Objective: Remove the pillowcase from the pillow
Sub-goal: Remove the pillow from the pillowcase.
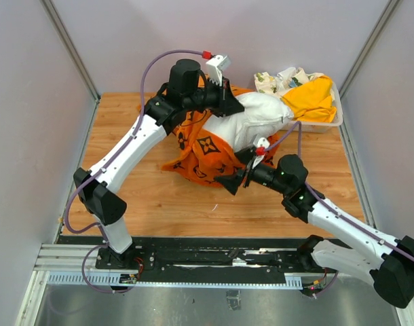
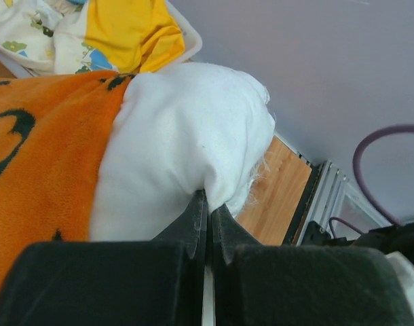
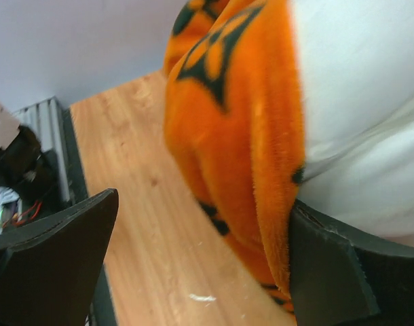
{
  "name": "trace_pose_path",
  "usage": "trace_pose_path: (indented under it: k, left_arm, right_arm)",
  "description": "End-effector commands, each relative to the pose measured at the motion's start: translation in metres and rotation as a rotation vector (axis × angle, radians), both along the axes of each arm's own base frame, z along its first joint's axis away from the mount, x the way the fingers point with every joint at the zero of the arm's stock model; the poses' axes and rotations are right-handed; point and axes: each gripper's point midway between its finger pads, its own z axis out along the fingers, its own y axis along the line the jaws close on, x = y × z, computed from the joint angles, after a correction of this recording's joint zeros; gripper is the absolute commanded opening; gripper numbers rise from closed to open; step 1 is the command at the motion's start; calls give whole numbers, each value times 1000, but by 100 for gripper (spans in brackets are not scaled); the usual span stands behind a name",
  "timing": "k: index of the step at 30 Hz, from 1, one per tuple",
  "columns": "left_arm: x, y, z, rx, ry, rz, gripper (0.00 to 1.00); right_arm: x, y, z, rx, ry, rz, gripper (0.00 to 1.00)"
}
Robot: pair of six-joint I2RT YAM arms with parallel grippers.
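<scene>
The pillow [image 1: 261, 112] is held up above the tabletop [image 1: 146, 200], its long axis running far-right to near-left, with the far end bare. The pillowcase [image 1: 197, 153] is bunching over the near-left end. The left pincer [image 2: 208, 207] is closed, apparently nipping a fold of the bare end. The right pincer [image 3: 203, 200] is standing wide open, holding nothing. It is the nearer to the pillowcase, whose edge is hanging between its jaws, so the pull should be running near-left along that axis.
</scene>
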Motion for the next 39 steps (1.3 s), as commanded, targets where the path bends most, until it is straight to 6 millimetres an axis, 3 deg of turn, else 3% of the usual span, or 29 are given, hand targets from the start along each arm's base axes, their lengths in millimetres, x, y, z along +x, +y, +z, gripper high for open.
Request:
trace_pose_path:
  k: [1, 9, 12, 15, 20, 28, 33, 39]
  left_arm:
    - [8, 27, 100, -181, -254, 108, 0]
    - [21, 43, 116, -238, -245, 253, 0]
    - [24, 54, 122, -270, -233, 327, 0]
    - [31, 68, 120, -273, -236, 416, 0]
    - [38, 84, 103, -271, -264, 511, 0]
    - [35, 72, 72, -240, -243, 454, 0]
    - [34, 69, 66, -233, -243, 445, 0]
    - [40, 64, 56, -228, -220, 476, 0]
  right_arm:
    - [-56, 18, -81, -130, 252, 133, 95]
    - [-115, 48, -159, -297, 405, 251, 94]
    - [-131, 63, -171, -350, 417, 297, 91]
    - [-144, 79, -151, -357, 357, 331, 92]
    - [-149, 94, -93, -288, 258, 370, 93]
    - [-129, 76, -12, -219, 35, 288, 100]
    - [-125, 71, 13, -187, -41, 272, 98]
    - [-146, 95, 27, -119, -28, 422, 99]
